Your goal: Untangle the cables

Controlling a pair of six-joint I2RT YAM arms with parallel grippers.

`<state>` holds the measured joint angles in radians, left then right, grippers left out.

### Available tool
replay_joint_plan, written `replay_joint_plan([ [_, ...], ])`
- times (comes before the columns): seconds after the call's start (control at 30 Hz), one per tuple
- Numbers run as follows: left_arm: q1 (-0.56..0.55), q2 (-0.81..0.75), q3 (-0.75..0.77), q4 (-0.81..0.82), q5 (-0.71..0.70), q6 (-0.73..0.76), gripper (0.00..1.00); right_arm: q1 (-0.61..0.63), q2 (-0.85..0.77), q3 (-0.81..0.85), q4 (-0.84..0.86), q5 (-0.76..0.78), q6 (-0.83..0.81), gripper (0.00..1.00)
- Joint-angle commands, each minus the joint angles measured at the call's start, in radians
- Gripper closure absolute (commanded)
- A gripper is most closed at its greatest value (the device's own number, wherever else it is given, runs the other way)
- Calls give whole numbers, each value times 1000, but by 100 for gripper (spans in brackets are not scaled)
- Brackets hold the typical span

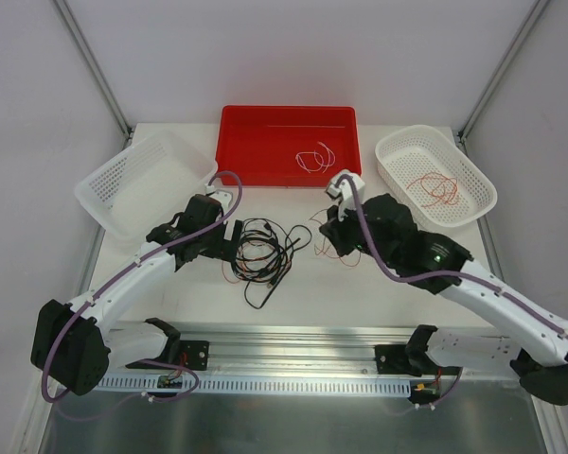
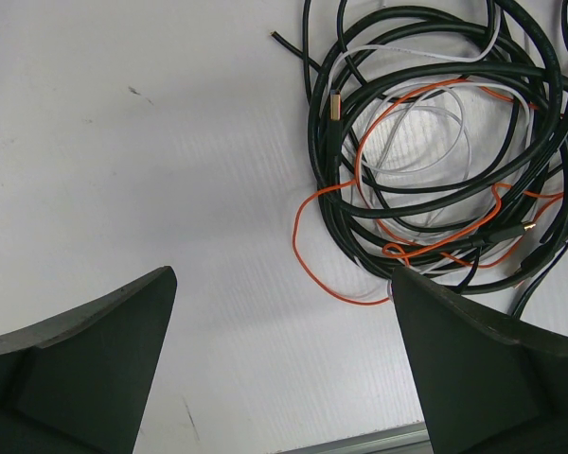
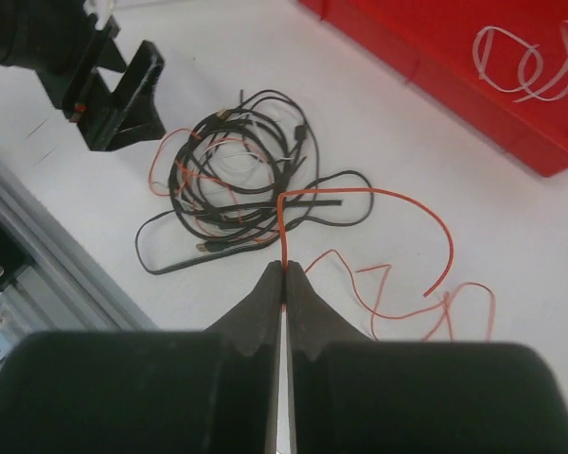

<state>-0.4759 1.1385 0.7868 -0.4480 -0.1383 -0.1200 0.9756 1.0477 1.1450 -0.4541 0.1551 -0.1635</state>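
Note:
A tangle of black, white and red-orange cables (image 1: pixel 265 248) lies on the white table between the arms. It shows in the left wrist view (image 2: pixel 435 142) and the right wrist view (image 3: pixel 237 180). My left gripper (image 1: pixel 225 242) is open and empty (image 2: pixel 282 276), just left of the tangle. My right gripper (image 1: pixel 333 229) is shut (image 3: pixel 284 270) on a red-orange wire (image 3: pixel 379 192), right of the tangle. The wire rises from the tips, bends right and ends free. A thinner red-orange wire (image 3: pixel 388 312) lies loose on the table beside it.
A red tray (image 1: pixel 256 142) at the back holds a white wire (image 1: pixel 314 157). A white basket (image 1: pixel 473 170) at the right holds a red wire (image 1: pixel 435 189). Another white basket (image 1: pixel 142 184) stands at the left. A metal rail (image 1: pixel 293 339) runs along the near edge.

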Motion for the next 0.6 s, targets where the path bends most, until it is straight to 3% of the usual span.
replay_joint_plan([
  [0.0, 8, -3, 22, 2, -3, -10, 1, -32, -66, -13, -75, 130, 2, 99],
  [0.3, 8, -2, 20, 2, -3, -10, 1, -216, -62, -313, 51, 150, 153, 95],
  [0.57, 10, 3, 20, -1, -4, -9, 1, -259, 81, -367, 61, 244, 263, 82],
])
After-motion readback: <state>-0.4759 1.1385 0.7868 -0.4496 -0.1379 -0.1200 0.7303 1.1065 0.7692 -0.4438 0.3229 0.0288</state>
